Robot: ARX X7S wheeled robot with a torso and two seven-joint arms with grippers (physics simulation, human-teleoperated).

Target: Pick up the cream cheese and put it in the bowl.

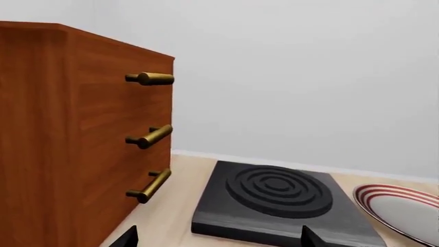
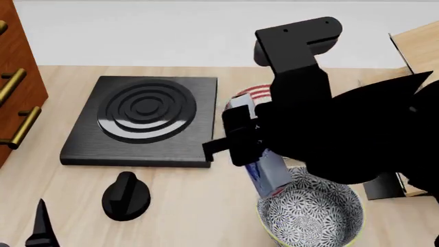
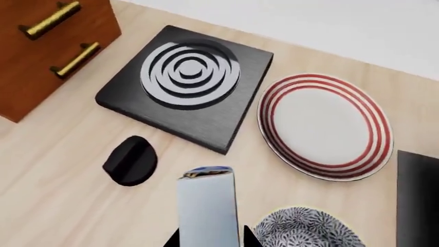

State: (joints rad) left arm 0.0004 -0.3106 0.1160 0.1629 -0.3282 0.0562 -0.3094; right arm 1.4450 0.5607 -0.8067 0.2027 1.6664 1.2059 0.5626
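Two large things frame the scene: the wooden drawer cabinet point(image 1: 75, 134) with brass handles and the black square hob point(image 2: 144, 121) with raised rings on the pale wooden counter point(image 2: 199, 206). Next in size, the white plate with red rings point(image 3: 322, 126) lies just beside the hob, mostly hidden behind the right arm in the head view. The bowl point(image 2: 312, 213), deep and covered in fine black-and-white speckles, sits near the plate, its far side covered by the arm. A black knob point(image 2: 125, 195) rests in front of the hob.

The cream cheese point(image 2: 264, 167), a flat silver-grey box with blue on its label, is clamped in the right gripper point(image 3: 209, 237) above the counter at the bowl's rim. Its long axis runs out from the fingers, tilted down toward the bowl; its label is too blurred to read.

The left gripper point(image 1: 219, 236) shows only two dark finger tips standing apart, holding nothing
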